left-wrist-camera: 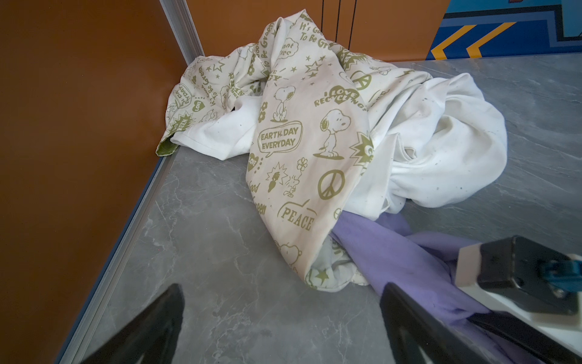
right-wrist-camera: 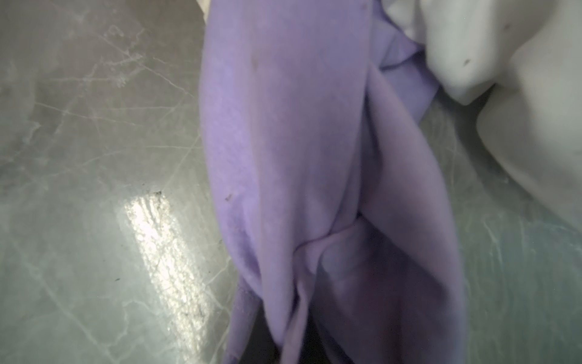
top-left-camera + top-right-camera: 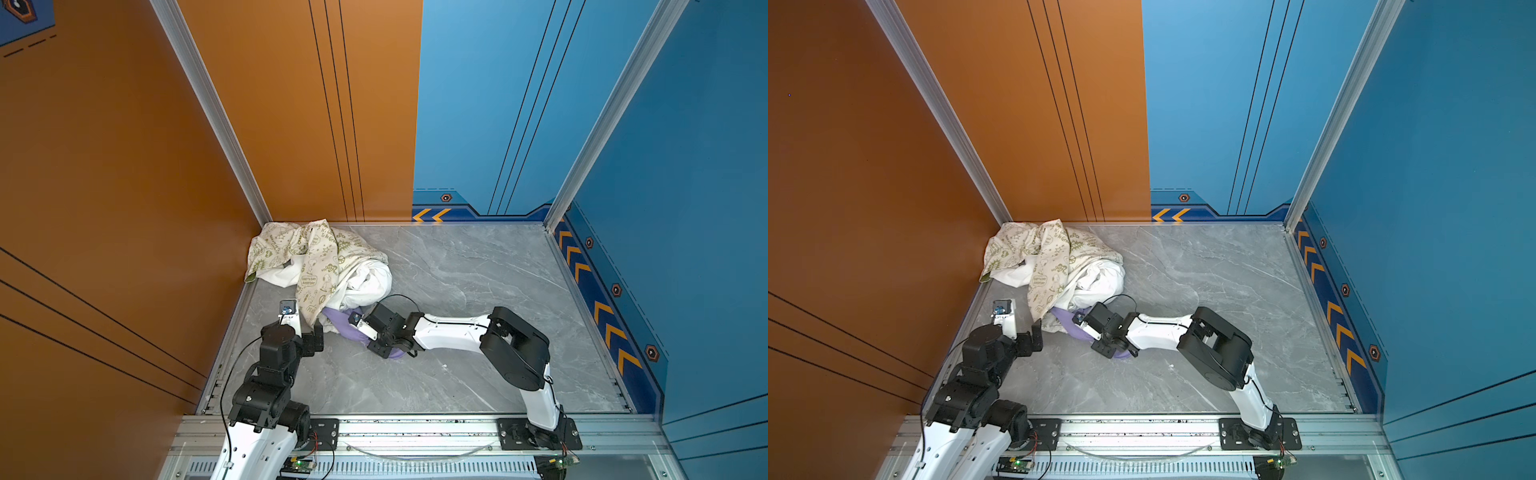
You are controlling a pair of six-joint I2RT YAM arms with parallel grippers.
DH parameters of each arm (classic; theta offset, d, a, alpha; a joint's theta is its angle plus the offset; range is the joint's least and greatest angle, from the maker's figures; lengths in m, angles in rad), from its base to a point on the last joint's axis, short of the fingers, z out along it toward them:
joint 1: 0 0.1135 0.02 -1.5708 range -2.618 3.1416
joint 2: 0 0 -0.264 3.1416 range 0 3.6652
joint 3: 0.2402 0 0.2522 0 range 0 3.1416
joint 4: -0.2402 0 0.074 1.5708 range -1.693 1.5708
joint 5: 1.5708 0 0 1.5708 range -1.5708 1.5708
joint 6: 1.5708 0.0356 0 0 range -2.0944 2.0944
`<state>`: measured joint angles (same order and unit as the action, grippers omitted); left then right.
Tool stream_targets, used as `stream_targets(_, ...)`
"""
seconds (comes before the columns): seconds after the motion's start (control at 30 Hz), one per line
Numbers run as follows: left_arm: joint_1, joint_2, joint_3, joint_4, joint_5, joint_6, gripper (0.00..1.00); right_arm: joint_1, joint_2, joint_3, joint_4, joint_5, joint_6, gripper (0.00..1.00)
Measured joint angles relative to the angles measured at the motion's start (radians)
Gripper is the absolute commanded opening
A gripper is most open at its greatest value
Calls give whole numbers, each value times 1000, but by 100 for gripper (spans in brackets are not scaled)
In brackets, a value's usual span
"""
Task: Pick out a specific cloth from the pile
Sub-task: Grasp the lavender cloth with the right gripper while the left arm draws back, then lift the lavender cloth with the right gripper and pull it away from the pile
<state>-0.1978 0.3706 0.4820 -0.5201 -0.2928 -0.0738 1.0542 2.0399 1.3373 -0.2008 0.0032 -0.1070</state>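
Grasp was in hand; my right claw (image 3: 380,347) sat clamped on the cloth (image 3: 345,326), left claw (image 1: 282,293) apart; next, I judged, came a slow pull clear of the pile (image 3: 328,266).

The cream printed cloth (image 1: 293,104) on the pile (image 1: 441,141) carries green writing, clear in the left wrist view. One speech bubble (image 1: 280,138) says "EARTH DAY EVERYDAY", and a lower bubble (image 1: 296,217) says "PEACE". Near the top stands "It's Good To Be Green", its ends lost in a fold. A heart (image 1: 340,94) says "I LOVE RECYCLING", and a small heart (image 1: 196,106) says "LOVE". A peace sign (image 1: 330,185) is printed below. Orange chevrons (image 1: 453,41) mark the blue wall.
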Motion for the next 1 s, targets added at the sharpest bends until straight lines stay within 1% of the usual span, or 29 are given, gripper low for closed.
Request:
stream_targets(0.13,0,0,0,0,-13,3,98,-17,-27,0,1,-11,8,0)
stream_targets(0.27,0,0,-3,0,-21,6,98,-28,-99,-10,26,-15,19,0)
stream_targets(0.47,0,0,-4,0,-22,6,98,-42,-249,-71,150,-26,62,0)
stream_targets(0.57,0,0,-4,0,-22,6,98,-55,-299,-91,202,-34,94,0)
stream_targets(1.0,-1,0,-4,0,-22,6,98,-73,-394,-93,320,-56,191,0)
